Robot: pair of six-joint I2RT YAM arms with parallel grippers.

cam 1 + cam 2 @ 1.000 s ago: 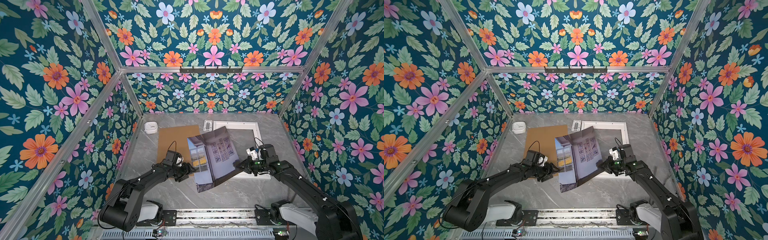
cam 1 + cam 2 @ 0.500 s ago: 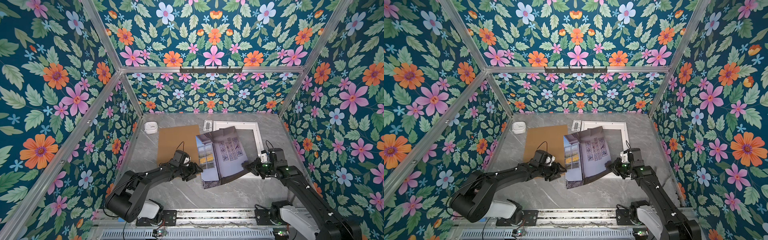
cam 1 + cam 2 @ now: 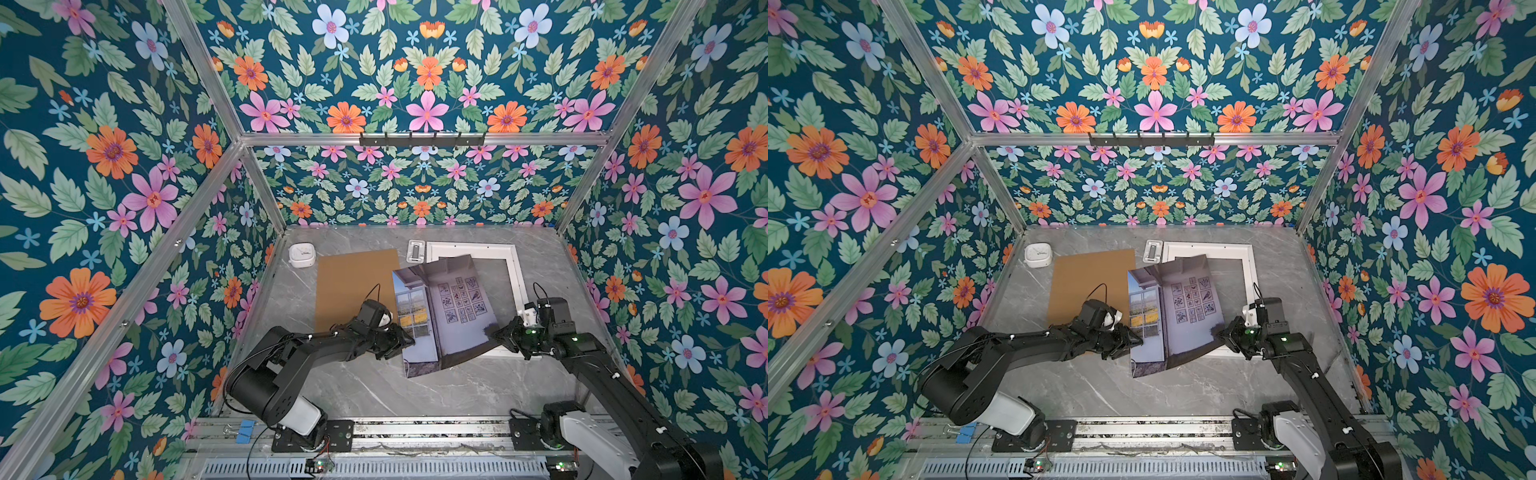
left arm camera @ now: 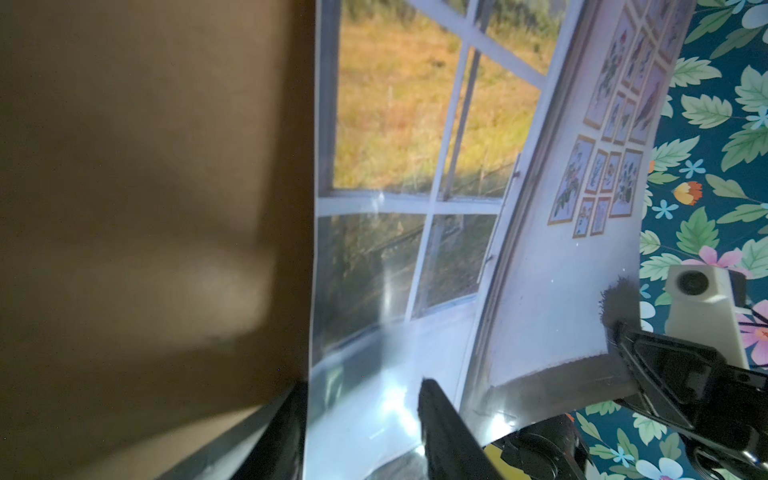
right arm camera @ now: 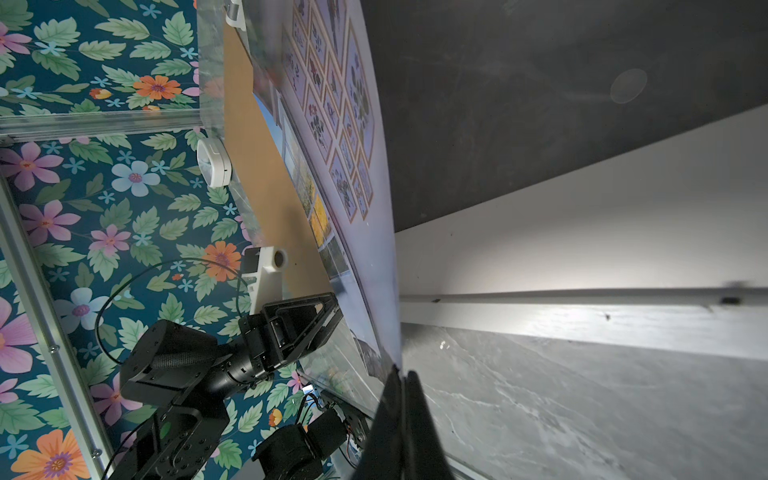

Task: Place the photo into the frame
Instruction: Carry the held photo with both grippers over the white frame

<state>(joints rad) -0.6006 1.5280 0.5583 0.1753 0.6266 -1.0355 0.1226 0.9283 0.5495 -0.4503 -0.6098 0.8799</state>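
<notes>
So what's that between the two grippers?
The photo, bowed upward. In both top views the right gripper pinches one edge. The left gripper has its jaws apart astride the opposite edge, which shows best in the left wrist view.

A brown board (image 3: 353, 286) lay flat on the grey marble table (image 3: 374, 390). Near its far edge sat 2 small white things: a squarish gadget (image 3: 302, 254) and a slim rectangular piece (image 3: 416, 251).

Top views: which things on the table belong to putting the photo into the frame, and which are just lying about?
In the job: photo, white frame, right gripper pinching the photo, left gripper at its opposite edge.
Lying about: brown backing board, white rounded-square device, small white rectangular part.
</notes>
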